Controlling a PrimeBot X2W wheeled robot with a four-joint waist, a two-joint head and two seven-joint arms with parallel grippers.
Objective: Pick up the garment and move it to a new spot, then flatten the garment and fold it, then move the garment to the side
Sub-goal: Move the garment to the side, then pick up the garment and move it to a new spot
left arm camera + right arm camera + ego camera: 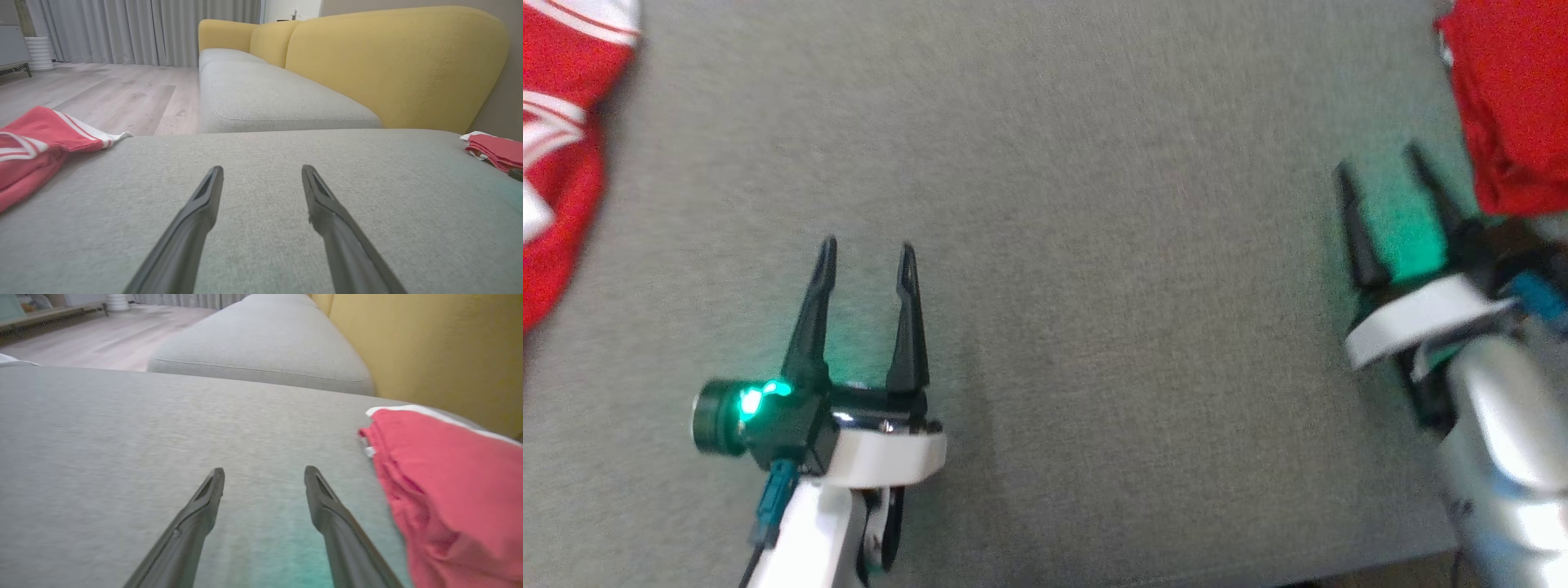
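Grey woven sofa cushion [1094, 204]; folded red cloth garment [1511, 106] at far right edge, seemingly set aside; right tool [1376, 159] just beside it, spread wide, empty; left tool [867, 243] likewise wide over bare cushion.

Nothing legible shows anywhere, whether word, brand, number or sign. At the right edge of the grey cushion [1094, 245], the folded red garment [441, 490] has a small white tab [370, 451] on its side, too blurred to read. At the cushion's left edge, the striped red cloth [556, 163] bears white bands (plain stripes, no letters that can be made out).
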